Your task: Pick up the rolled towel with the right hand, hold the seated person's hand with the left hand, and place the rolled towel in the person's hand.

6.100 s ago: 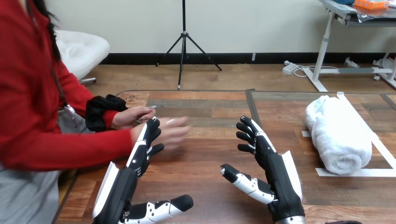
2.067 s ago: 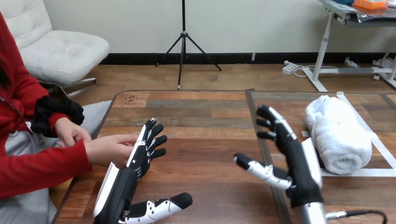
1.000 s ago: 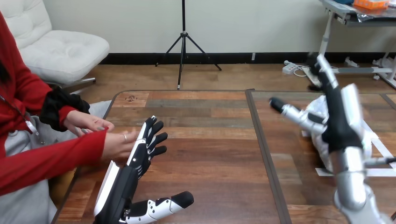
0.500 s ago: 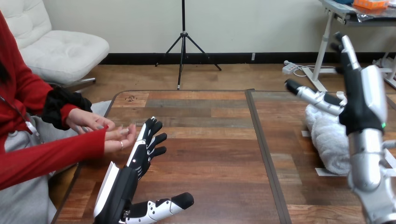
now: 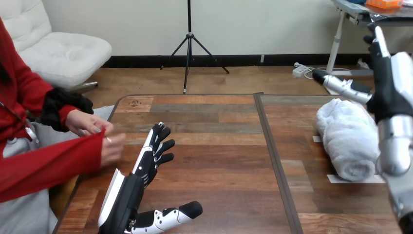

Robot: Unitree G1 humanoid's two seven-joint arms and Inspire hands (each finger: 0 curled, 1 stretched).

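The rolled white towel (image 5: 345,137) lies on the right of the wooden table (image 5: 219,146), inside white tape marks. My right hand (image 5: 387,80) is raised above the towel's far right end, fingers straight and pointing away and thumb stretched out to the left, holding nothing. My left hand (image 5: 146,165) is held on edge above the table's left, fingers straight and pointing away, thumb out to the right. The person's two hands (image 5: 95,134) are together at the table's left edge, a little left of my left fingers and apart from them.
White tape strips (image 5: 350,179) mark the towel's spot near the right edge. A dark seam (image 5: 270,156) runs front to back down the table's middle. The person's red sleeve (image 5: 48,163) reaches over the left edge.
My right hand has risen further and moved right, from in front of the towel to above its far end. The person's hand has drawn back left, away from my left fingers.
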